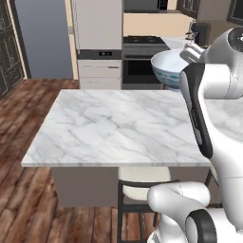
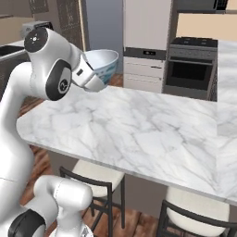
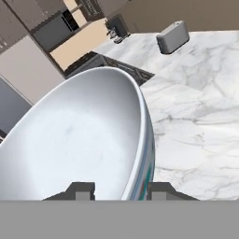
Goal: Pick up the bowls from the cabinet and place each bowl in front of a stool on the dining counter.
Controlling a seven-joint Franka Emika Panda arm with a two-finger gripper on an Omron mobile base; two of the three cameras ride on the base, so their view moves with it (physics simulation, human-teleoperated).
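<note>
A white bowl (image 1: pixel 167 66) with blue-teal patterns outside hangs in the air above the dining counter (image 1: pixel 109 128), its rim pinched by my gripper (image 3: pixel 120 190), which is shut on it. The same bowl (image 2: pixel 102 64) shows beside my white wrist, and its pale inside (image 3: pixel 79 140) looms close before the hand. One fingertip (image 3: pixel 81 190) sits inside the rim, the other outside. The marble dining counter (image 2: pixel 139 134) spreads below. A cream stool (image 1: pixel 142 182) stands tucked under its near edge; two stools (image 2: pixel 95 178) (image 2: pixel 203 215) show from the right.
Behind the counter stand a black oven (image 1: pixel 142 64) with drawers (image 1: pixel 98 71) beside it. A toaster (image 3: pixel 172 37) and a coffee machine (image 3: pixel 115 29) rest on the far marble worktop. Dark wood floor (image 1: pixel 23 190) lies to the left.
</note>
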